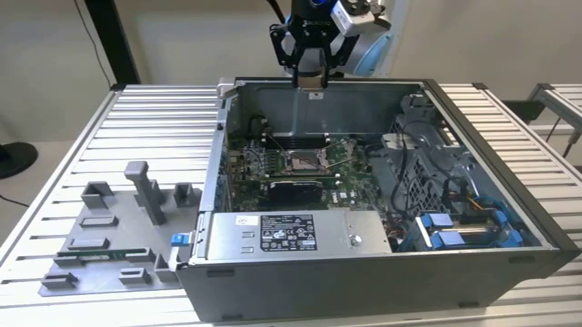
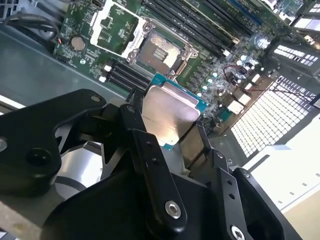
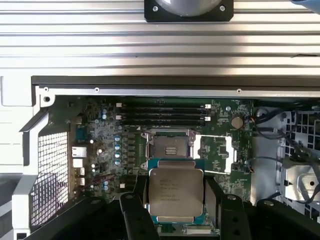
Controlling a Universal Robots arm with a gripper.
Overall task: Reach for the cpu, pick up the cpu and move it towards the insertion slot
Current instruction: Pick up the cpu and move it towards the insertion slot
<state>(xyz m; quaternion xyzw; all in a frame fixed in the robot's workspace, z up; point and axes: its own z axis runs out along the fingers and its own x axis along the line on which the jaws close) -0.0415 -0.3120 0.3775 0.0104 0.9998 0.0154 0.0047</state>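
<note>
the gripper holds the cpu above the socket.

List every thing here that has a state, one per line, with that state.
cpu: held in the gripper, lifted above the motherboard
gripper: shut on the cpu
insertion slot: empty, its retention frame swung open beside it
computer case: lying flat, side panel off
memory stick: resting in the grey fixture tray

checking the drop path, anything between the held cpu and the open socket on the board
Nothing: in the first wrist view the cpu, held in the fingers, hangs above the open socket with only air between.
</note>
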